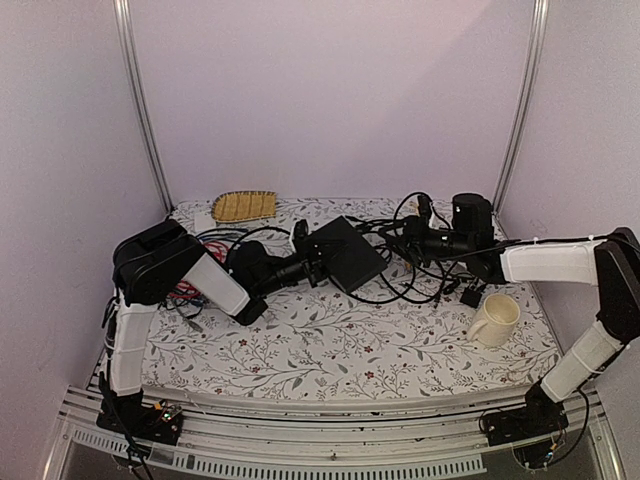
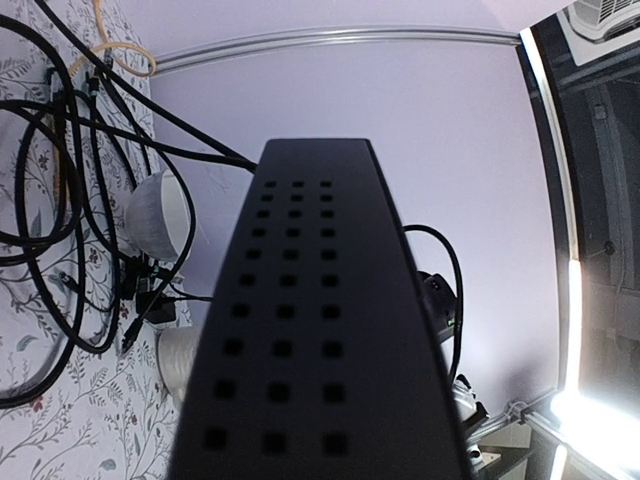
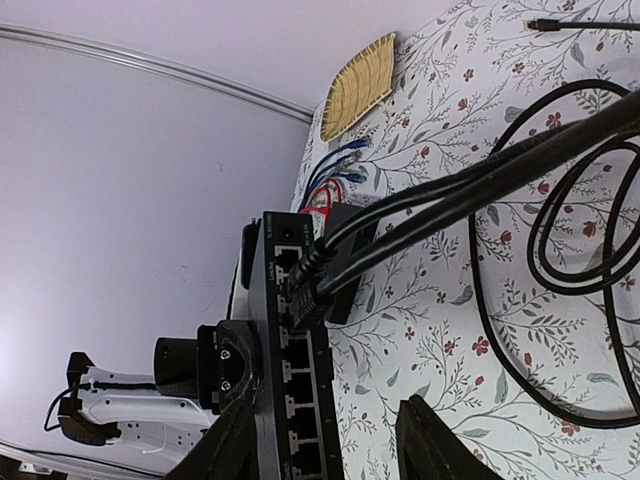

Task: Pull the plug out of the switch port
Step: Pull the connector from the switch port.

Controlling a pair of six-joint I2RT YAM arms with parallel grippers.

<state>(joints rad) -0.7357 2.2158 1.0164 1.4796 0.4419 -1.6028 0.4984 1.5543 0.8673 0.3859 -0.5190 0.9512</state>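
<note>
Left jaws clamp the switch (image 1: 345, 255) near the middle of the tabletop's (image 1: 330, 350) far edge, while right jaws gape empty just short of the seated plug (image 3: 302, 288), so closing on its cable (image 3: 560, 142) instead could wrench the switch loose.

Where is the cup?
In the top view the cream ceramic mug sits on the right side of the floral table cover, on the near side of the tangle of black cables.
</note>
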